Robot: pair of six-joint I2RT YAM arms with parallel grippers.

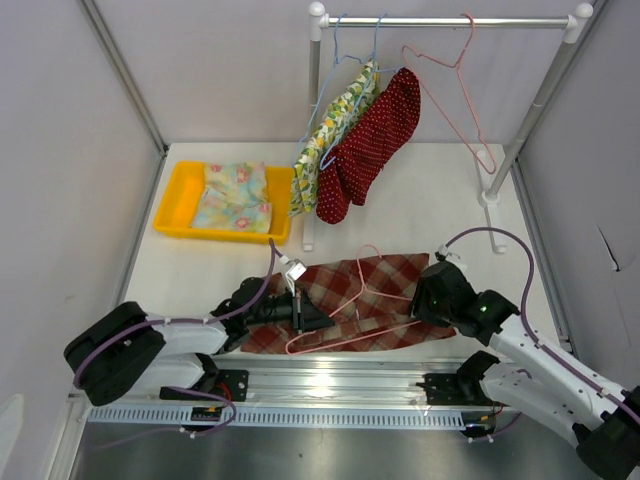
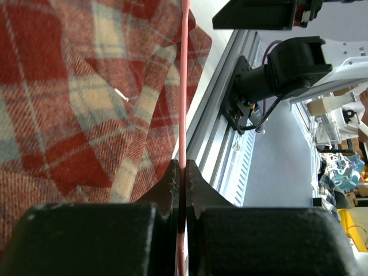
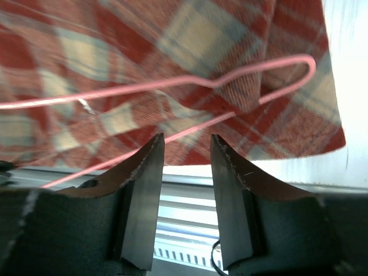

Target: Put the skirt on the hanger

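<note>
Two hands work at the plaid skirt [image 1: 385, 280], which lies flat on the desk [image 1: 430, 210] in the top external view. A pink hanger [image 1: 362, 300] rests on the skirt's middle. The left hand [image 1: 320, 318] sits at the skirt's near-left edge, over the hanger's lower wire, and the right hand [image 1: 435, 295] sits at the skirt's right edge. Behind the skirt to the left stands a yellow tray [image 1: 172, 205] holding folded cloth. Left wrist view: the fingers [image 2: 167, 184] are pressed together on the hanger's wire, with the skirt lying to their left. Right wrist view: the fingers are spread apart, holding nothing, above the skirt's near edge; the hanger's bent end lies on the skirt beyond the tips.
</note>
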